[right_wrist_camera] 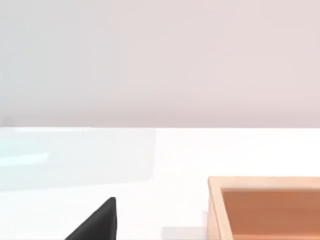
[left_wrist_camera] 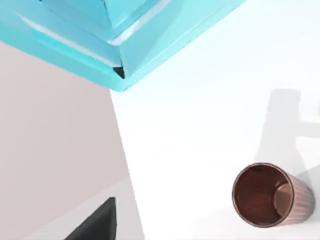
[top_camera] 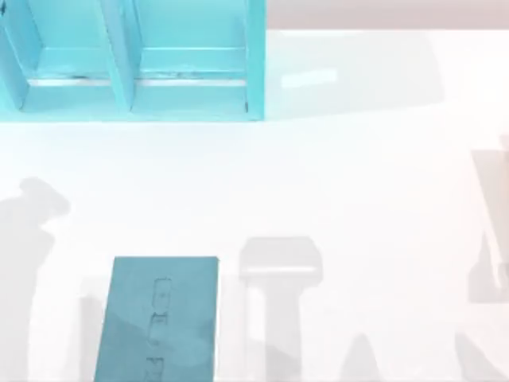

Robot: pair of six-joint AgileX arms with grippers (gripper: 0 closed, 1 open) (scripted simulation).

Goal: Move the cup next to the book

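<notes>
In our top view, the flat teal-blue rectangular book (top_camera: 159, 320) lies at the lower left of the white table (top_camera: 358, 199). Our left wrist view shows the small ribbed pinkish-tan cup (left_wrist_camera: 272, 195) upright on the table, away from the light-blue shelf unit (left_wrist_camera: 125, 35). We cannot tell how either claw stands relative to the cup.

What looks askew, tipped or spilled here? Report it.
Nothing stands out. The cup stands upright on the white table, with nothing spilled around it. The book lies flat near the table's front edge, squared with that edge. The blue shelf unit stands at the back left.
</notes>
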